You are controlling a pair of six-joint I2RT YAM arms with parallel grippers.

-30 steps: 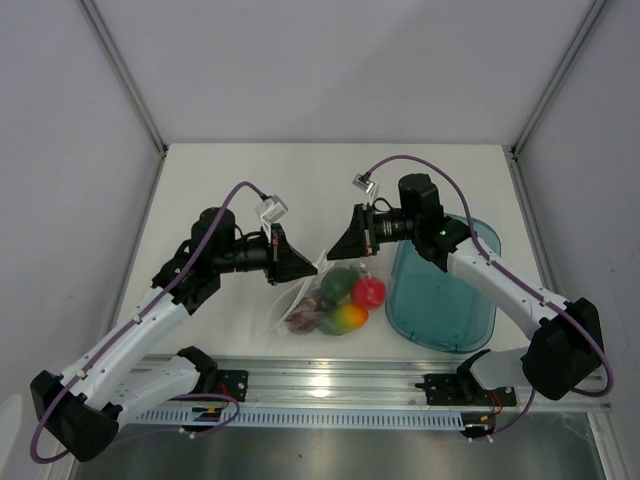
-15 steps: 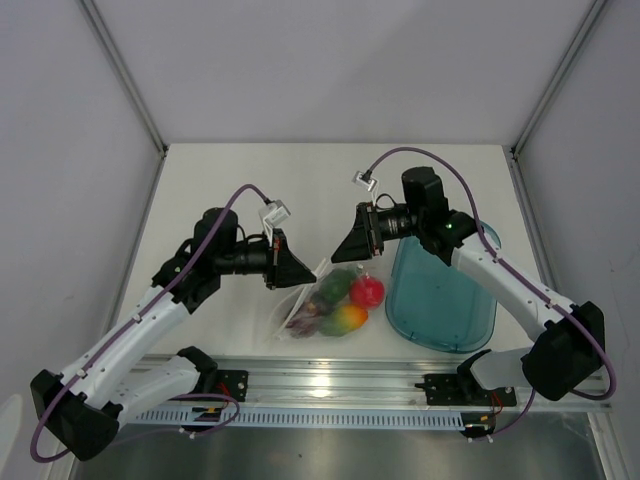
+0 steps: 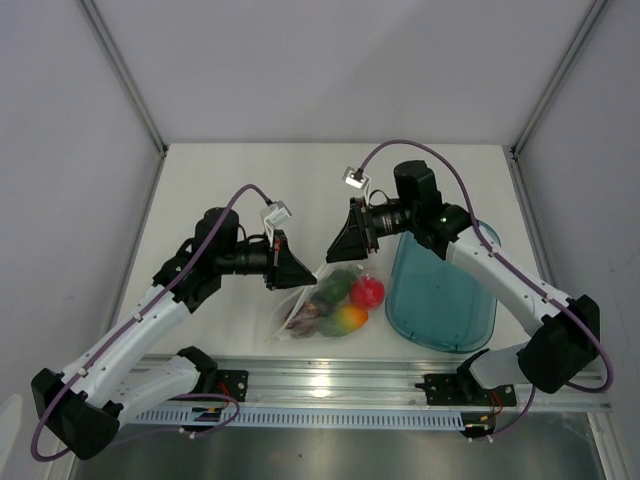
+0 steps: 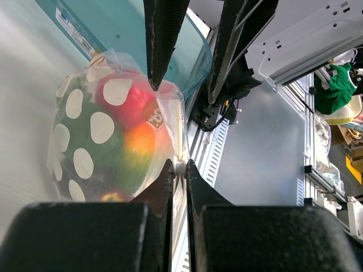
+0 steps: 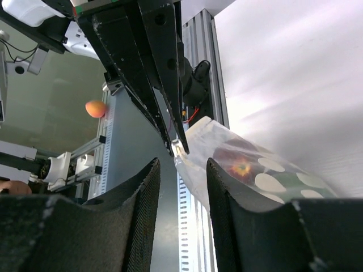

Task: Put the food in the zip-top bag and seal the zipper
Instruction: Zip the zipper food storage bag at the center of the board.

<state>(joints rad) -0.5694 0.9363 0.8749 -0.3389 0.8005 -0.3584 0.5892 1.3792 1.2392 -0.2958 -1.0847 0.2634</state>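
The zip-top bag [image 3: 312, 300], clear with white dots, lies near the table's front between my arms. It holds the food: red tomato [image 3: 368, 292], green piece [image 3: 335, 286], orange-yellow piece [image 3: 350, 318] and dark purple piece [image 3: 300, 318]. My left gripper [image 3: 300, 273] is shut on the zipper [image 4: 180, 166] at the end of the bag's mouth edge. In the left wrist view the bag [image 4: 108, 130] bulges left of that grip. My right gripper [image 3: 333, 250] is open just above the bag. In the right wrist view its jaws [image 5: 180, 170] stand partly open either side of the bag's corner [image 5: 187, 153].
A translucent teal oval tray [image 3: 440, 300] stands right of the bag, under my right forearm. The aluminium rail [image 3: 330, 385] runs along the table's front edge. Grey walls close in the left, right and back.
My right gripper has turned a little and partly opened over the bag. The bag has sagged a little lower toward the table. My left gripper keeps its hold.
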